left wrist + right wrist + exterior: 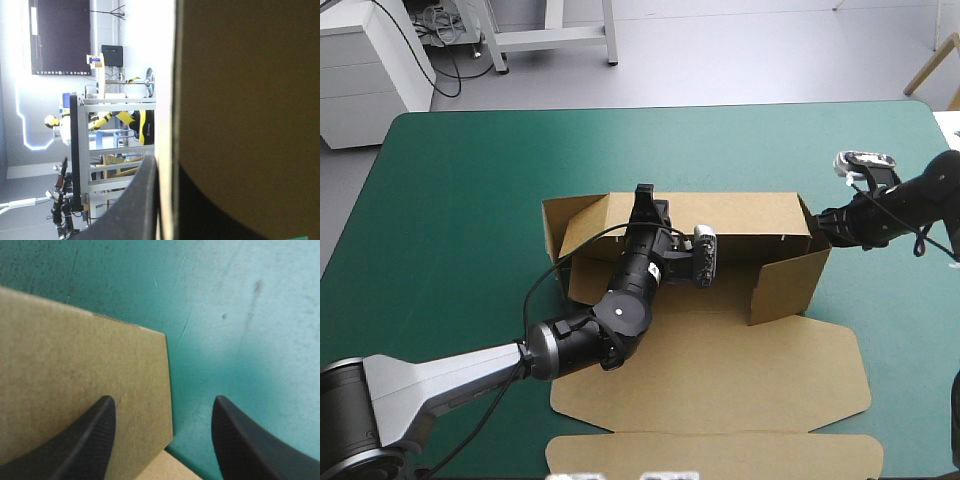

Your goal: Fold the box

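Two end effectors meet the brown box (720, 390), which lies mid-tabletop (460, 190). The left end effector (645, 203) is clamped on its raised back wall (745, 215), one finger nearly lost in shadow. The right end effector (163, 405) is spread apart, straddling the end flap's (75, 365) edge.

The box (782, 282) at the middle of the bench (470, 170), left gripper (644, 197) on its far wall (745, 215), right gripper (819, 224) at its right end.
The box's raised walls stand on the far side and its lid (720, 380) lies flat toward the near edge. The left arm comes in from the near left corner and crosses the box's inside; its gripper pinches the far wall left of centre. The right gripper sits at the far right corner, fingers apart, one over the end flap (75, 365), the other over bare bench beside it.
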{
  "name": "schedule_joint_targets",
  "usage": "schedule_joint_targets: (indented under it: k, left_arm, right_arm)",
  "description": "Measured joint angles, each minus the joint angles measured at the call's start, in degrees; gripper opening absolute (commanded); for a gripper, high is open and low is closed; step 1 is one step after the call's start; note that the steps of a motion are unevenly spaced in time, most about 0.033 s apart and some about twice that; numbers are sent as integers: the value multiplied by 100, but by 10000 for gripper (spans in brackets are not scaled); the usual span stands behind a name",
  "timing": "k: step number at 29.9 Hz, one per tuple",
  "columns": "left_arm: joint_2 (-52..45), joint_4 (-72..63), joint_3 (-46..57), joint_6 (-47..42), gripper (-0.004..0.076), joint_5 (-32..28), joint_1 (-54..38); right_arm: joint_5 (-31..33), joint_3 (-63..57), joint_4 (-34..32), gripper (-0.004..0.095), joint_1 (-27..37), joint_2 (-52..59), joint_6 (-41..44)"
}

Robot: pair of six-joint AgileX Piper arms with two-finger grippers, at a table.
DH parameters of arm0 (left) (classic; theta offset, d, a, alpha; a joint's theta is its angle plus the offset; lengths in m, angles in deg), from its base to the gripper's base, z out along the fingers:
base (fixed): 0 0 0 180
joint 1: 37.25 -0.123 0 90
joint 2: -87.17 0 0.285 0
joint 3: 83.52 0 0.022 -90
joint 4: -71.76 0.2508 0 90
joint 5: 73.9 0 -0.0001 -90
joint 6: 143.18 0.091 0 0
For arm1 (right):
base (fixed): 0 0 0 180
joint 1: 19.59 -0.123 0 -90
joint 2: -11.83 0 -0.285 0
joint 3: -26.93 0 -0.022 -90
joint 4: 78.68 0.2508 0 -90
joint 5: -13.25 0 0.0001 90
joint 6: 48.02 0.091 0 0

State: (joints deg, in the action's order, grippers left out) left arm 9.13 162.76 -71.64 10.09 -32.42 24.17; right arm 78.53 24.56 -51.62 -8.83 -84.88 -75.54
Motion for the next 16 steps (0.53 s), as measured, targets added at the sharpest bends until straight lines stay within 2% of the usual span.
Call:
schedule_joint_targets:
  k: [7, 16]
  left_arm:
    - [26, -258, -18, 1072, -10, 5, 0]
    - [241, -141, -104, 1209, -10, 170, -6]
  right_arm:
    - [-625, -1092, 160, 520, 5, 758, -365]
    - [-940, -2016, 390, 483, 0, 1605, -1209]
